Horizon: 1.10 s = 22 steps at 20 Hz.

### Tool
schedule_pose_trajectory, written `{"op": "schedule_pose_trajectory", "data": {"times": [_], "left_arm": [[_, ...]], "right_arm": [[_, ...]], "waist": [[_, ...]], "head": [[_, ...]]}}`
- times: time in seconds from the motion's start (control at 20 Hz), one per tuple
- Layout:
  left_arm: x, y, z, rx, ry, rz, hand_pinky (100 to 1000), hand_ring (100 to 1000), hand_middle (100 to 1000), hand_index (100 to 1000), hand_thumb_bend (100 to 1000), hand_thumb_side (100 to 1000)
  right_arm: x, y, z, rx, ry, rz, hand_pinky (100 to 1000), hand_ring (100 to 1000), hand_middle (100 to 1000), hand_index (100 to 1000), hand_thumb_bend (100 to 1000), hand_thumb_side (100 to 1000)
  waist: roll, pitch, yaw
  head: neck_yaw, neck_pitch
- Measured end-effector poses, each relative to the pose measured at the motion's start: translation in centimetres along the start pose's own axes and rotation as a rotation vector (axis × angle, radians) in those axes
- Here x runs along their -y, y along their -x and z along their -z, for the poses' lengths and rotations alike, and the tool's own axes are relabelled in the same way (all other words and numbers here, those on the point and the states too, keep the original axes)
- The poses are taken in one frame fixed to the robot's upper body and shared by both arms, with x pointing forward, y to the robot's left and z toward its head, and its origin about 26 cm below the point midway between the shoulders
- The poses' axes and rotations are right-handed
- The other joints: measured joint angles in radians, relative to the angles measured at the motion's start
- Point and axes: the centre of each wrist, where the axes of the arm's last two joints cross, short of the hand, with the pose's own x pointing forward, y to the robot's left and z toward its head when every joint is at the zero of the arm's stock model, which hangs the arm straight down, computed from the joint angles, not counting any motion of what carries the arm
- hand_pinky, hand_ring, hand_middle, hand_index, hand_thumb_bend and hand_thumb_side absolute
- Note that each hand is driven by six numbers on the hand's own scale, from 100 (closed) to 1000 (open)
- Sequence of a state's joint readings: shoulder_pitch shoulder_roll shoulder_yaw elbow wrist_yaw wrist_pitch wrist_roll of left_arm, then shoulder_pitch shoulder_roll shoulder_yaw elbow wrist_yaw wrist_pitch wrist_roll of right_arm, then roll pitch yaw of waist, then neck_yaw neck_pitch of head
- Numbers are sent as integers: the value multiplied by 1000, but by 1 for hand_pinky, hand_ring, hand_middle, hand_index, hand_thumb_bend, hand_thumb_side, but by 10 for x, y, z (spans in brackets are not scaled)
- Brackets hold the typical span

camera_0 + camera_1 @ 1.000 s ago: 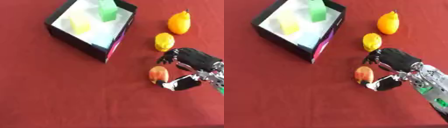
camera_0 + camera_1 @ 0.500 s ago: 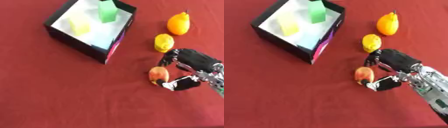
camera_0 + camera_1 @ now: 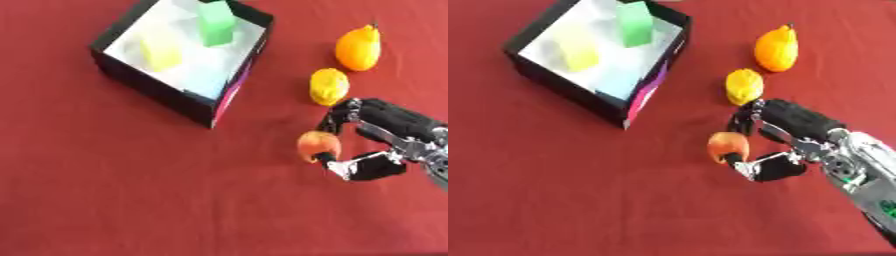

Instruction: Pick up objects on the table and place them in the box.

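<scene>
In the left eye view, a black box [image 3: 166, 95] with a white inside sits at the upper left of a red worktop [image 3: 114, 190], holding a green block [image 3: 215, 24] and a pale yellow block [image 3: 158, 50]. In the right eye view, the right hand [image 3: 785, 135] curls its fingers and thumb around a small orange-red fruit [image 3: 728, 145] at the centre right, with a yellow fruit [image 3: 744, 86] just beyond the hand and an orange fruit [image 3: 776, 45] farther back.
</scene>
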State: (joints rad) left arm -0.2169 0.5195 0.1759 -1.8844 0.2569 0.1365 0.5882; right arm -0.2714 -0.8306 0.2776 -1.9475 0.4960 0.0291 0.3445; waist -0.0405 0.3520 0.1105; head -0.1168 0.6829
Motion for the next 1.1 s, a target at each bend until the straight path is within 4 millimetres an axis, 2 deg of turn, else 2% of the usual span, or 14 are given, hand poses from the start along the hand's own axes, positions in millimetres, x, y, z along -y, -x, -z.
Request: {"op": "schedule_pose_trajectory", "data": {"times": [0.2, 0.4, 0.55, 0.75, 0.85, 0.95, 1.1], "left_arm": [[-1, 1, -1, -3, -2, 5, 793, 710, 677, 763, 172, 626], [-1, 1, -1, -3, -3, 7, 793, 709, 677, 764, 173, 624], [-1, 1, -1, -2, -3, 8, 793, 710, 678, 765, 177, 618], [-1, 1, -1, 3, -6, 8, 794, 712, 678, 765, 185, 612], [-1, 1, -1, 6, -8, 5, 794, 716, 679, 766, 197, 603], [2, -3, 0, 26, -14, -9, 795, 720, 684, 769, 209, 592], [7, -13, 2, 83, -29, -46, 797, 725, 690, 773, 233, 579]], "right_arm": [[12, -2, -3, 29, 27, 35, 675, 559, 501, 648, 119, 216], [37, -1, -4, 80, 97, 21, 673, 554, 496, 641, 120, 192], [68, -6, -1, 145, 170, -3, 673, 549, 491, 634, 134, 149], [126, -31, 8, 254, 303, -32, 677, 550, 492, 635, 160, 112], [152, -47, 17, 299, 351, -36, 677, 551, 491, 634, 187, 113], [169, -55, 34, 317, 378, -28, 677, 553, 492, 634, 206, 126], [179, -51, 71, 307, 388, -20, 678, 555, 493, 634, 217, 140]], "waist": [[-3, -2, -1], [-4, -10, -2], [-3, -17, 0], [1, -27, 15], [1, -30, 27], [-2, -33, 48], [-12, -33, 89]], "head": [[2, 0], [2, 0], [1, 1], [-7, 2], [-17, 3], [-31, 6], [-57, 10]]}}
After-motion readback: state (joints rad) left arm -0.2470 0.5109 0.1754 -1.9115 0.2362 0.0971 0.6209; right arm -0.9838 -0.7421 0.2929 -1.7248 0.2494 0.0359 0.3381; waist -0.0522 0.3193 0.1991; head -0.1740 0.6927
